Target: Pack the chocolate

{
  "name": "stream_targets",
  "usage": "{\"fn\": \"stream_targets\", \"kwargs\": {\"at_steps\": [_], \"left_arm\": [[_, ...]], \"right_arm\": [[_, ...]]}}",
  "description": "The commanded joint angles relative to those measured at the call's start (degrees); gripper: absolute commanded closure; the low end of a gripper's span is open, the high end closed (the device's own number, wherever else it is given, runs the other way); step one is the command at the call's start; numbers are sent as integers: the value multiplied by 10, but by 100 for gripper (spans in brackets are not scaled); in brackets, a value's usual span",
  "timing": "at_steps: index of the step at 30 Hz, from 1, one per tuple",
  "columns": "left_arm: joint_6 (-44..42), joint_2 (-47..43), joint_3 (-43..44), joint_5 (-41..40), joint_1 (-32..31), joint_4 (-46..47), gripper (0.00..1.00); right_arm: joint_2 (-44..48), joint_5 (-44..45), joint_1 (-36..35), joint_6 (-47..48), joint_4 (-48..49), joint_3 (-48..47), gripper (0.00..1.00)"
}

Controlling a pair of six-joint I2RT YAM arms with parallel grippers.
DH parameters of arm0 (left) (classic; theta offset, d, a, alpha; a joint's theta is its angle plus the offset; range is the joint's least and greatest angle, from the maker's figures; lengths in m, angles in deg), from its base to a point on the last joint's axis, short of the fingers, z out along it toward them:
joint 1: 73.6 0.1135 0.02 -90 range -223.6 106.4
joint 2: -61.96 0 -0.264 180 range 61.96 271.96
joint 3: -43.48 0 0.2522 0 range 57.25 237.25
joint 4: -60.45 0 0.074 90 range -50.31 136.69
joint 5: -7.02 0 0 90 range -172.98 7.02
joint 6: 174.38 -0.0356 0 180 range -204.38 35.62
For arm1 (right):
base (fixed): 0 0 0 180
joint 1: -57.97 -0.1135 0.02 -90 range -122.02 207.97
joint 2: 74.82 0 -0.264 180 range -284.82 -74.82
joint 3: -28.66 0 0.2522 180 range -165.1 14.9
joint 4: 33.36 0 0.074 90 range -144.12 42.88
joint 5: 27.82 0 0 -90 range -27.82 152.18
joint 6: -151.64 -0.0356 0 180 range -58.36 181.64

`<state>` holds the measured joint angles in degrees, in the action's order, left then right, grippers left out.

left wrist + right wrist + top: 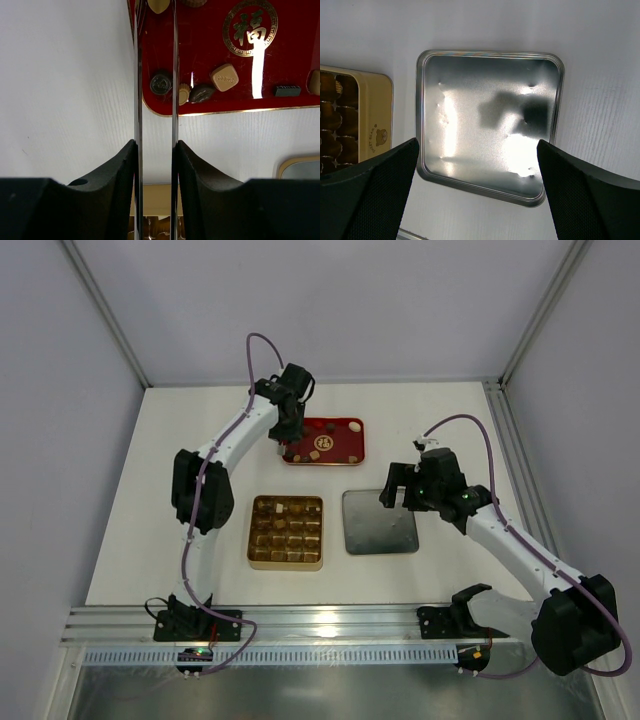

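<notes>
Chocolate lies loose in the red tray by the bench's far edge. I can't read how many cells of the gold box, mid-bench, are filled. Step in hand looks like a pick. Your left fingers hang over the tray's left end with a narrow gap between them and a cream piece at the tips; can't tell if it's pinched. Right fingers are spread wide over the silver lid, holding nothing. Next, I'd say: confirm the pinch, lift straight, carry it to a free cell.
</notes>
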<state>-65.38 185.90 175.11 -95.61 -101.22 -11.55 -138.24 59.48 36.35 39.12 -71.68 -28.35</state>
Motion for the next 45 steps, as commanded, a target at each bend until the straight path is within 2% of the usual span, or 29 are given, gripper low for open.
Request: {"fn": "stream_targets", "kwargs": {"at_steps": [1, 23, 37, 45], "left_arm": [[-7, 0, 23, 3, 4, 23, 64], [-5, -29, 25, 5, 4, 8, 74], [8, -92, -31, 10, 4, 18, 76], [20, -142, -83, 41, 4, 22, 78]], "right_arm": [[-1, 2, 2, 6, 11, -18, 0], [0, 1, 2, 1, 17, -13, 0], [1, -3, 3, -7, 28, -4, 0], [0, -5, 3, -10, 35, 2, 0]]}}
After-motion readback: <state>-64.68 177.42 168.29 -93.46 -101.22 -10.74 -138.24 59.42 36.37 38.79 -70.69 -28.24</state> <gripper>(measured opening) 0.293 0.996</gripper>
